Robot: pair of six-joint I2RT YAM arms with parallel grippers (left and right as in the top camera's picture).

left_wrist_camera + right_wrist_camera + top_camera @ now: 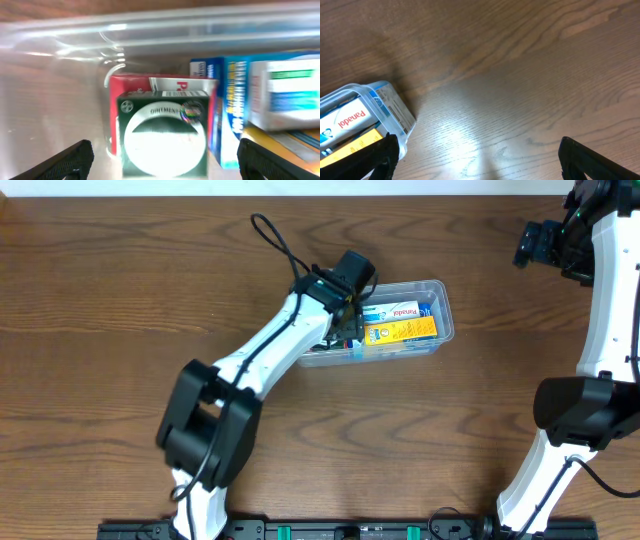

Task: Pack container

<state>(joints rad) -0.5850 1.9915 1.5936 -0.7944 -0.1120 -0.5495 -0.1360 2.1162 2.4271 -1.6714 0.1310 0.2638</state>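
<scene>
The clear plastic container (441, 295) lies in the middle of the table and holds several small boxes, among them a yellow one (400, 332) and a white one (400, 310). My left gripper (347, 320) hangs over the container's left end. In the left wrist view the left gripper (165, 162) is open, its fingers wide on either side of a green and white ointment box (163, 134) that stands in the container (65, 90) against a red box (131, 82) and blue boxes (227, 100). My right gripper (477, 157) is open and empty, high at the far right (535, 242).
The right wrist view shows the container's right end (395, 115) at the lower left and bare wooden table (520, 75) elsewhere. A black cable (275, 235) loops from the left arm. The right arm's base stands at the bottom edge, right of the middle.
</scene>
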